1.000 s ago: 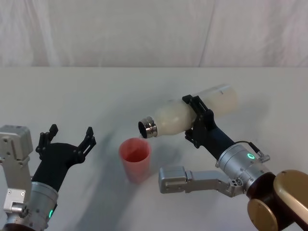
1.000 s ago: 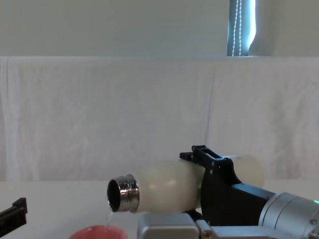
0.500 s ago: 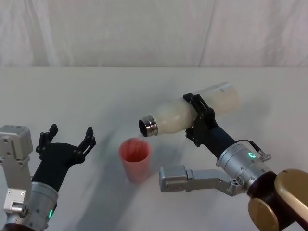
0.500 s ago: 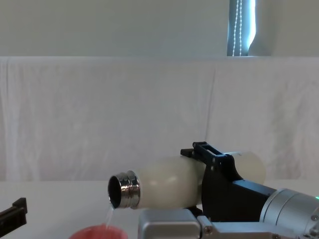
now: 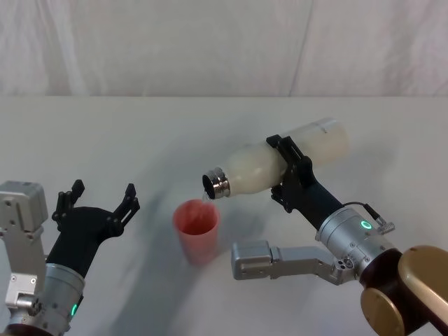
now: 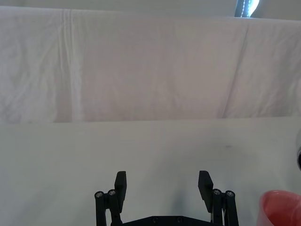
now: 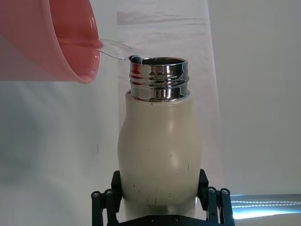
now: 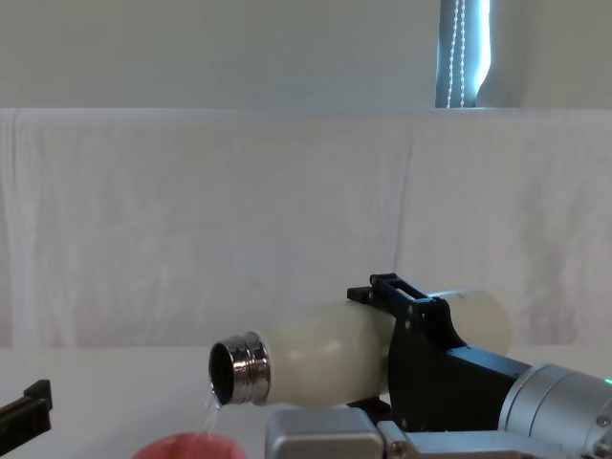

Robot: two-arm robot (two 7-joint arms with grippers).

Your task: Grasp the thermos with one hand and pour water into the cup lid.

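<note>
The thermos (image 5: 280, 164) lies nearly level above the table (image 5: 140, 133), its long axis running from the right gripper (image 5: 288, 175), clamped round its middle, down-left to the chrome neck (image 5: 216, 185). The left gripper (image 5: 98, 203) waits spread wide and empty, near the cup. The cup lid (image 5: 197, 231) stands just below the neck. Water (image 8: 208, 416) trickles into it.

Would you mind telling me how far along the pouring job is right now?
Done: the right gripper has the thermos grasped and tipped over the cup lid. In hand: water runs from its neck into the lid. Left: righting the thermos. The left gripper waits open nearby.
</note>
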